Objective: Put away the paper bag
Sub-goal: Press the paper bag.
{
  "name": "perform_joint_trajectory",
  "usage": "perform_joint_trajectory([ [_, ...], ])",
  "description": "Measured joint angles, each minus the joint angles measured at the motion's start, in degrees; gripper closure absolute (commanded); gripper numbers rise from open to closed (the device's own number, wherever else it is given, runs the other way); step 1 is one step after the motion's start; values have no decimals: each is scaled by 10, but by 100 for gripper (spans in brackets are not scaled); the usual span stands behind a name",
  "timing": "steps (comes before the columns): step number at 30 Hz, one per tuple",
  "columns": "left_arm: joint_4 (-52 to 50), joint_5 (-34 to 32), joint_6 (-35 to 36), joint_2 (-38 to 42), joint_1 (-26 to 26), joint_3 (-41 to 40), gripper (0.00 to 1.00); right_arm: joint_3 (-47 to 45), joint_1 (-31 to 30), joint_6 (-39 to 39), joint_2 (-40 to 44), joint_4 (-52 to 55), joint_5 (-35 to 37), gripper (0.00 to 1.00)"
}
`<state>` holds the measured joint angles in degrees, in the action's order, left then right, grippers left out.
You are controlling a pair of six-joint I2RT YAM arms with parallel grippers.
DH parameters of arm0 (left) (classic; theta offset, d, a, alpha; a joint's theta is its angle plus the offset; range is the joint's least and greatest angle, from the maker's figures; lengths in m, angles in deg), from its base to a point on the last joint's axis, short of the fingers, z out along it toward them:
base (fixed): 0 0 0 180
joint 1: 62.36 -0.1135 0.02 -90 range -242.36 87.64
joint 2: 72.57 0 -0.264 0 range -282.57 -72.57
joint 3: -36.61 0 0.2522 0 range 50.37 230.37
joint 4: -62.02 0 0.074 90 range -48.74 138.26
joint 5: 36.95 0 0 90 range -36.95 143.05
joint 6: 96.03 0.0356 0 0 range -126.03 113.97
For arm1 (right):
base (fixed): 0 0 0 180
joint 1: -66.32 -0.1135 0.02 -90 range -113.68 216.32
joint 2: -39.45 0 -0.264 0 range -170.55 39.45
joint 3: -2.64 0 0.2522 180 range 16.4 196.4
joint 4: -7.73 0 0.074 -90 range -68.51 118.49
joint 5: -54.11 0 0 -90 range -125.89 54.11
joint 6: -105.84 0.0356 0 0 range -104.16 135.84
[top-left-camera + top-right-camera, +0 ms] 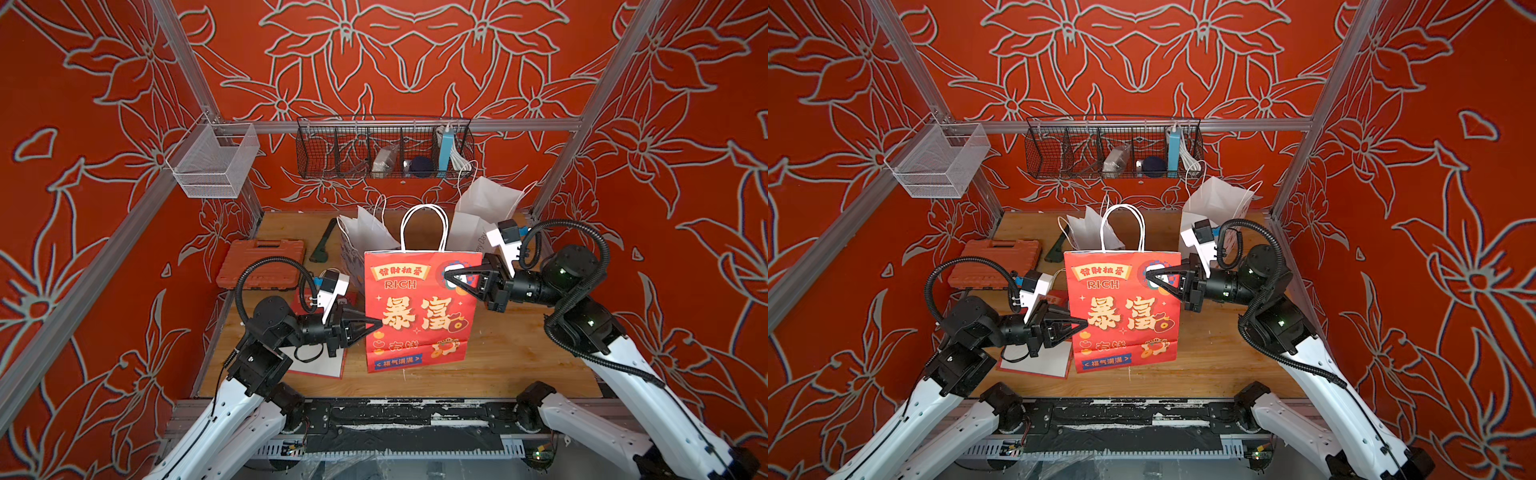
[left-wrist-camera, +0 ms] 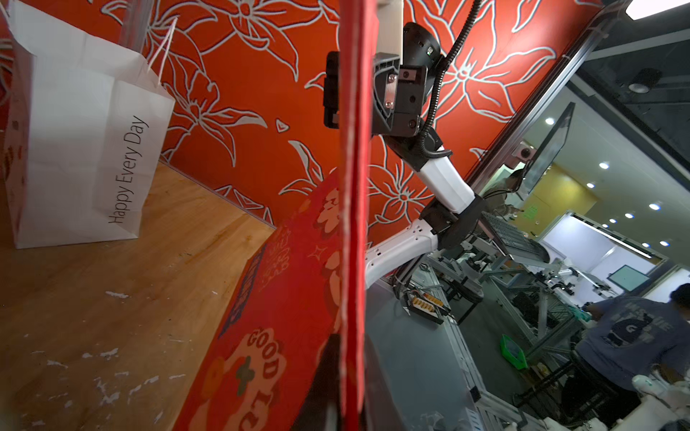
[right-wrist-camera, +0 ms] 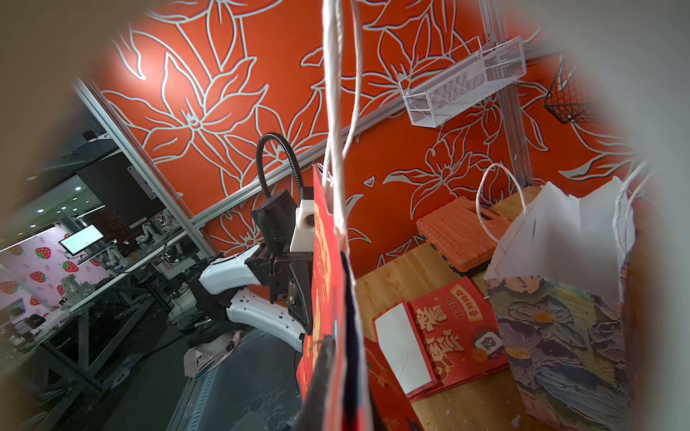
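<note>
The red paper bag [image 1: 419, 307] [image 1: 1125, 307] with white cord handles is held upright and pressed flat above the middle of the wooden table. My left gripper [image 1: 376, 323] [image 1: 1084, 322] is shut on its left edge about halfway up. In the left wrist view the bag's red edge [image 2: 351, 224] runs between the dark fingers of that gripper [image 2: 349, 392]. My right gripper [image 1: 449, 276] [image 1: 1150, 275] is shut on the upper right edge. In the right wrist view the paper bag [image 3: 328, 280] sits between the fingers of that gripper [image 3: 339, 373].
A white bag and a floral bag stand behind the red one. A folded red bag [image 1: 320, 361] lies flat under my left arm. An orange tool case [image 1: 262, 266] sits at the back left. A black wire basket [image 1: 384, 147] and a white mesh basket [image 1: 212, 162] hang on the frame.
</note>
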<state>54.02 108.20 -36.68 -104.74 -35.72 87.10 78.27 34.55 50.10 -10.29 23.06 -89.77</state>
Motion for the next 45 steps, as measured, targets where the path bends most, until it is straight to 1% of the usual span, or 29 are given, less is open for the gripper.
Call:
perform_joint_trajectory([
  [1,-6,1,0,5,0,0,33,0,0,2,0,-2,0,100],
  [3,-14,4,5,7,0,0,34,0,0,7,0,-7,-1,100],
  [6,-32,10,12,-2,0,0,56,0,0,12,0,-11,-2,100],
  [7,-39,14,17,-5,0,0,67,0,0,13,0,-11,-2,100],
  [8,-45,17,23,-7,0,-1,81,0,0,13,0,-11,-2,100],
  [9,-50,20,25,-7,0,-1,92,0,0,13,0,-11,-2,100],
  [10,-55,22,31,-7,0,-1,100,0,0,13,-1,-10,-3,100],
  [11,-59,25,35,-6,0,-1,100,0,0,13,-1,-10,-4,100],
  [12,-62,25,41,-3,0,-1,98,0,0,13,-2,-9,-5,100],
  [14,-67,26,50,3,0,-1,59,0,-1,13,-4,-9,-7,100],
  [16,-73,27,51,8,0,-1,39,0,0,13,-5,-11,-6,100],
  [17,-76,26,51,9,0,-1,32,0,0,14,-5,-12,-6,100],
  [18,-77,25,51,9,0,-1,29,0,0,15,-5,-13,-6,100],
  [20,-78,16,48,7,0,-1,27,0,0,19,-5,-17,-7,100],
  [21,-78,10,45,4,0,-1,27,-1,0,22,-5,-19,-7,100],
  [22,-77,2,41,0,0,0,31,-2,0,26,-5,-23,-8,100],
  [23,-75,-3,37,-6,0,1,39,-4,0,28,-6,-26,-8,100],
  [24,-71,-10,30,-15,0,2,56,-7,0,30,-6,-29,-9,100],
  [26,-63,-16,24,-36,0,7,92,-9,0,33,-9,-29,-9,100],
  [27,-62,-16,25,-45,0,11,100,-10,0,33,-10,-28,-9,100],
  [32,-63,-26,32,-65,0,27,100,-13,3,12,4,7,6,100],
  [33,-63,-26,32,-64,1,27,100,-13,3,3,10,19,10,84],
  [34,-63,-26,30,-64,3,27,100,-13,3,-7,17,34,13,60],
  [35,-63,-29,29,-63,3,27,100,-12,3,-24,24,57,14,43],
  [36,-62,-36,28,-62,3,27,100,-12,3,-45,34,89,15,32],
  [37,-62,-43,27,-58,3,26,100,-13,3,-70,46,123,16,25],
  [39,-53,-52,20,-48,2,22,100,-25,3,-109,75,173,26,15],
  [41,-33,-53,7,-37,-1,9,100,-51,3,-142,114,207,43,9],
  [45,10,-49,-29,-27,-2,-4,100,-104,3,-191,187,250,71,3],
])
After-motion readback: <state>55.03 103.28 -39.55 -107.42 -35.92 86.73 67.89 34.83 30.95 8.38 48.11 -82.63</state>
